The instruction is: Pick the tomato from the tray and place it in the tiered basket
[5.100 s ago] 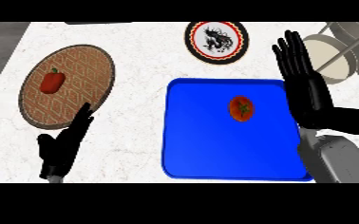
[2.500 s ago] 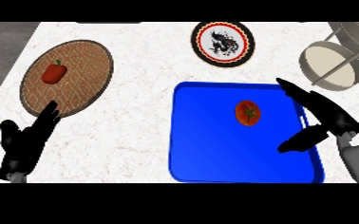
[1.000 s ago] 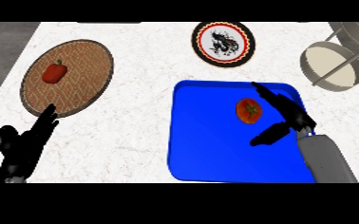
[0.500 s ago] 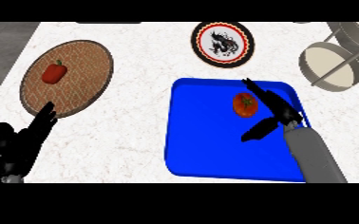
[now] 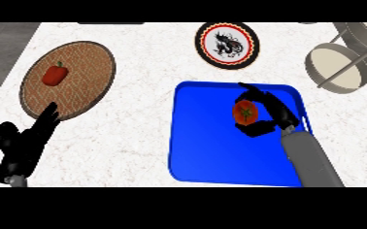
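On tray, head view (only view available): tomato (image 5: pixel 245 112) sits on the blue tray (image 5: pixel 204 148), upper-right part of it, not yet lifted as far as I can judge. Right hand (image 5: pixel 280 113) comes in from the lower right. Its fingers arch over the tomato's far side, thumb hooks under the near side, so the hand is curled round the fruit. Can't confirm full contact all round. Left hand (image 5: pixel 25 144) rests at the lower-left edge, fingers straight and relaxed, holding nothing. Tiered basket (image 5: pixel 335 67) stands at the upper right, off the tray and well apart from the tomato.

Step, my judgement: grasp closing, lift next.

Risks:
- Tomato is round and smooth-looking, so it could roll out between fingers and thumb if the lift starts before the curl is complete.
- Path to the basket crosses the tray's raised rim. A low carry could clip it.
- Basket has frame bars over the bowl. Hand or tomato could catch on a bar w/ a poor approach angle, and the fruit could land on the counter (image 5: pixel 136 126) instead.

Counts: tomato x1, tray x1, tiered basket x1, red pepper (image 5: pixel 54 74) x1 on round woven mat (image 5: pixel 86 63) x1, patterned plate (image 5: pixel 226 45) x1, hands x2.
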Robot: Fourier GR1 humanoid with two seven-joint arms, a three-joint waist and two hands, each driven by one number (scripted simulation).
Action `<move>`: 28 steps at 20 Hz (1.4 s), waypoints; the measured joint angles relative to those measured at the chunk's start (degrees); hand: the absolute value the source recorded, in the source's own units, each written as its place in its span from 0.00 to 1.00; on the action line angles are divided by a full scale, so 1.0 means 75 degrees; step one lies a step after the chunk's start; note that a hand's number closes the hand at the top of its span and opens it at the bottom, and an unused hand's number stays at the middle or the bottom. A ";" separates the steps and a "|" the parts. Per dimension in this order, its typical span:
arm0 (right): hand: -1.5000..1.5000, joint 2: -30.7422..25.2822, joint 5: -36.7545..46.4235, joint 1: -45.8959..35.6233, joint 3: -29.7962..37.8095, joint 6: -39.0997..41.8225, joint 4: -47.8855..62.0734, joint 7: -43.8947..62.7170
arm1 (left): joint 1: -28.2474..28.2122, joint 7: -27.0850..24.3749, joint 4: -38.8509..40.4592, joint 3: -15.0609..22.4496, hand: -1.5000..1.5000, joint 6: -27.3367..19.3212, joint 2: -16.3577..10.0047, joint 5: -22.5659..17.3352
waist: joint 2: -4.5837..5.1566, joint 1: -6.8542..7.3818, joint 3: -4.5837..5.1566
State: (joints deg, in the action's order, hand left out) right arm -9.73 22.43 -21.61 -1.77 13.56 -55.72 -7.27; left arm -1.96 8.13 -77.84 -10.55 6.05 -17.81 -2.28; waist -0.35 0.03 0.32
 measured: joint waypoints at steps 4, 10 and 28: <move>1.00 0.0066 -0.0099 0.0197 0.0201 -0.0210 -0.0267 -0.0090 | -0.0194 0.0027 -0.0215 -0.0055 0.50 0.0070 0.0076 0.0035 | 0.0017 0.0010 -0.0022; 1.00 -0.0113 -0.0397 0.0672 0.0607 -0.0299 -0.1371 0.0507 | -0.0019 -0.0017 0.0029 -0.0175 0.50 0.0127 0.0117 0.0082 | 0.0032 -0.0020 -0.0038; 1.00 0.0897 0.6209 -0.3484 -0.1075 -0.2733 -0.1767 0.8938 | 0.0203 0.0182 0.0004 -0.0059 0.50 0.0162 0.0121 0.0164 | -0.0030 0.0170 0.0000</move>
State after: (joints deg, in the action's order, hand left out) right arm -3.01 68.99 -47.74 -9.83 -6.94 -68.97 59.77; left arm -0.45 9.49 -77.81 -11.00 7.27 -16.90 -1.05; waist -0.57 1.30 0.32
